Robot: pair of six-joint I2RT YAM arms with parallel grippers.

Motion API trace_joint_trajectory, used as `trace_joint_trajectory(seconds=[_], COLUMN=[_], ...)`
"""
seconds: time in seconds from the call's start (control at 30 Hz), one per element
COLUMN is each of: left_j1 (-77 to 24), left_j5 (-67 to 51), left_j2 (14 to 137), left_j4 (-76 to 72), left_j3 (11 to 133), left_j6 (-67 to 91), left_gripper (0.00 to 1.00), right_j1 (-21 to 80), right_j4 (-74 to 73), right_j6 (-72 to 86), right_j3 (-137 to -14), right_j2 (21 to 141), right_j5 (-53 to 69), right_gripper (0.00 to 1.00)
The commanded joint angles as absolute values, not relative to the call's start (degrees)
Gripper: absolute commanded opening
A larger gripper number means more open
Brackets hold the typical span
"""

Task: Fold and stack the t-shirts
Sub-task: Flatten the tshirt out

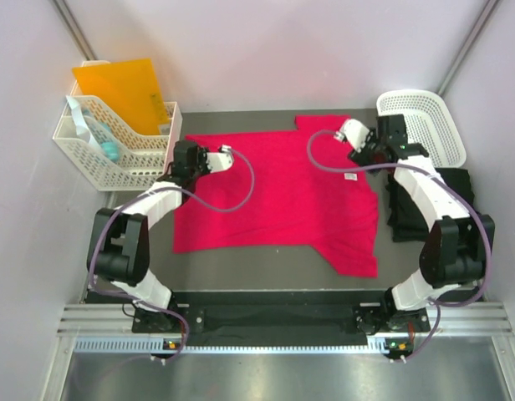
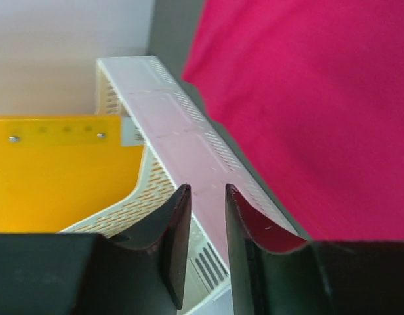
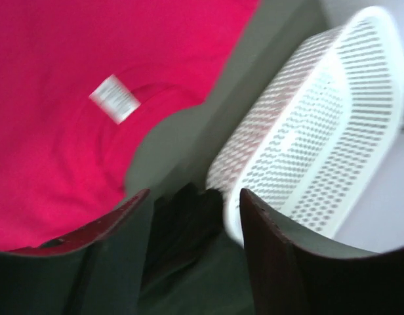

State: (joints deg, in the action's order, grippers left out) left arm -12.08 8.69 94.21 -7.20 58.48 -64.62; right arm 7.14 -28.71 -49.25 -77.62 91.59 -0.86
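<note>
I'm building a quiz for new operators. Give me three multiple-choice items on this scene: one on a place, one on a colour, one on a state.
1. Where is the black t-shirt? A in the basket; B on the table, at its right side; C on top of the other shirt.
2. What colour is the neck label of the red t-shirt? A white; B yellow; C black.
3. How does the red t-shirt lie? A folded square; B spread out; C bunched in a heap.

1 B: the top view shows it dark at the right edge.
2 A: the right wrist view shows a white tag.
3 B: it lies open, unfolded.
</note>
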Motion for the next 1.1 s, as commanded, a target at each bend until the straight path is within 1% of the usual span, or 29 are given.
trace_joint_trajectory(seconds=[0.0,0.03,0.07,0.13,0.23,0.3,0.4,0.53,0.63,0.8,0.93,1.07], left_j1=[-11.95,-11.87,-11.87,-11.87,-11.95,-11.95,-12.13,-12.04,-12.04,-12.04,-12.04,-12.04], left_j5=[2.38,2.03,0.89,-1.48,-4.48,-5.27,-4.05,1.39,4.56,5.27,4.48,4.40], left_j2=[87.12,86.58,85.88,83.69,80.44,78.24,75.60,72.69,70.93,67.60,66.10,64.87], left_j4=[-0.27,4.17,5.70,9.04,13.00,14.24,14.68,17.84,19.42,16.44,13.89,13.54], left_j3=[54.93,54.50,53.71,53.00,50.89,48.96,47.46,48.25,48.43,46.50,44.91,44.39], left_j6=[-65.66,-65.31,-65.30,-65.56,-67.49,-68.90,-69.26,-67.94,-68.29,-69.60,-69.52,-67.24], left_gripper=[0.38,0.40,0.41,0.42,0.44,0.45,0.45,0.45,0.45,0.44,0.45,0.45], right_j1=[9.22,9.75,10.28,13.00,18.79,23.26,26.62,28.03,29.44,34.80,32.79,32.87], right_j4=[-39.44,-40.42,-42.43,-43.85,-45.61,-46.14,-46.49,-48.07,-47.81,-46.06,-46.93,-46.32], right_j6=[-57.29,-58.00,-59.92,-62.04,-64.86,-64.87,-62.58,-60.30,-57.66,-52.13,-48.61,-47.90], right_j3=[-68.41,-66.90,-65.41,-60.84,-55.21,-52.65,-52.29,-53.17,-51.60,-47.03,-46.58,-42.11], right_j2=[84.75,83.33,81.84,77.80,73.84,72.60,72.86,73.65,72.16,68.12,66.71,64.43], right_j5=[6.67,8.07,10.70,12.56,12.05,11.34,11.77,14.06,14.50,11.96,13.88,12.92], right_gripper=[0.60,0.66,0.68,0.71,0.73,0.73,0.71,0.69,0.68,0.67,0.67,0.65])
